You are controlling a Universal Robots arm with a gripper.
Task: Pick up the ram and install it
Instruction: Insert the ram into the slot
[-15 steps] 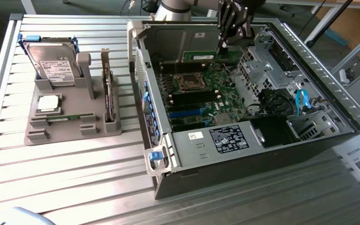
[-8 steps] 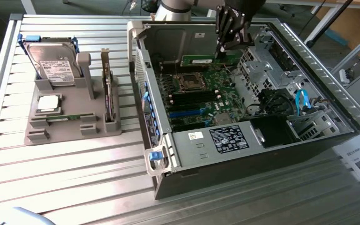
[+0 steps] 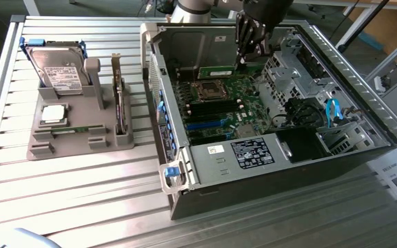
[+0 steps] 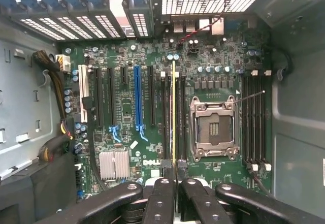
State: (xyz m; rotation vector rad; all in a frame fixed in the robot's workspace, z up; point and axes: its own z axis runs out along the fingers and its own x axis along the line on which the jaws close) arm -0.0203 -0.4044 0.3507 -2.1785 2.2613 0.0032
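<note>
Install step, I judge: the hand [image 4: 173, 184], closed tight on the ram [image 4: 173, 112], holds it edge-on over the memory slots [image 4: 181, 122] beside the CPU socket [image 4: 214, 127]. Seating calls for exact alignment with one slot.

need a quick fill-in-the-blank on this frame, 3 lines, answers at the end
1. The gripper is ___ on the ram.
2. The ram hangs above the ___ inside the open computer case.
3. The hard drive stands ___ in the gray stand.
Answers: shut; motherboard; upright.
</note>
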